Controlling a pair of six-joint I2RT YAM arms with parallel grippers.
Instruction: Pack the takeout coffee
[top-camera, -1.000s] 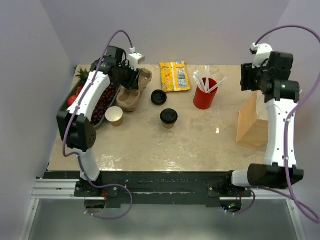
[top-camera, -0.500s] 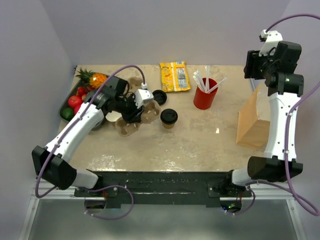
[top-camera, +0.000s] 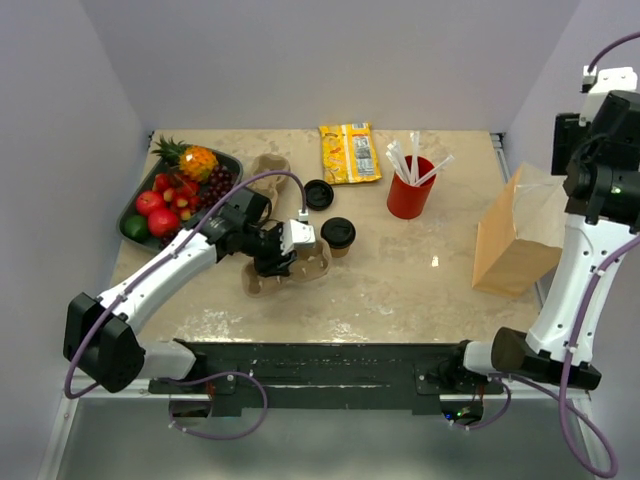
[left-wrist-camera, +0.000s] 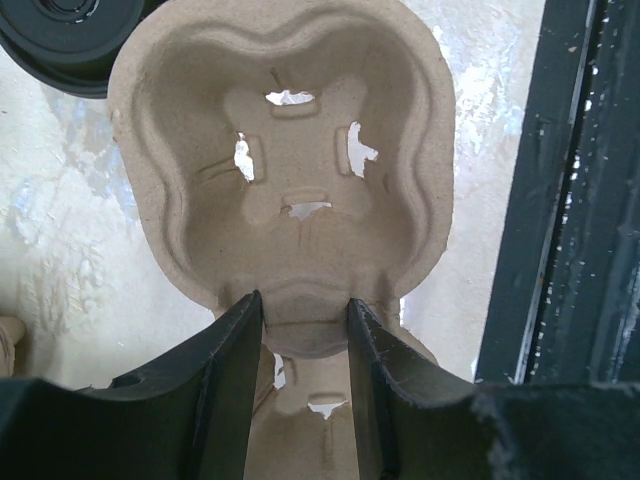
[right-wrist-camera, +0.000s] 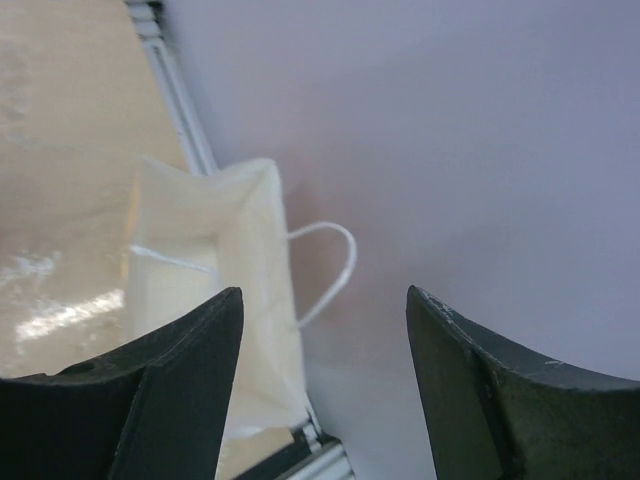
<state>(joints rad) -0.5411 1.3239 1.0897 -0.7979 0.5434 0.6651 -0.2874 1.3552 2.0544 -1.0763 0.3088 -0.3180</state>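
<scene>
Left claw: my left gripper (left-wrist-camera: 303, 312) is clamped on the middle ridge of the cardboard cup carrier (left-wrist-camera: 290, 150), one finger on each side.
Carrier: left of centre over the table (top-camera: 400, 290). It hangs clear of the surface.
Takeout coffee (top-camera: 338, 234): upright, lid on, standing on the table just beside the carrier's far right corner and outside its wells.
Loose lid (top-camera: 318, 193): flat, just behind the coffee, apart from it.
Right claw: my right gripper (right-wrist-camera: 322, 300) is high at the right side, fingers spread, nothing between them.
Paper bag (top-camera: 512, 240): beneath that claw at the table's right edge, mouth open.
Back row: red cup of straws (top-camera: 408, 197), yellow packet (top-camera: 349, 152), fruit tray (top-camera: 135, 205).
</scene>
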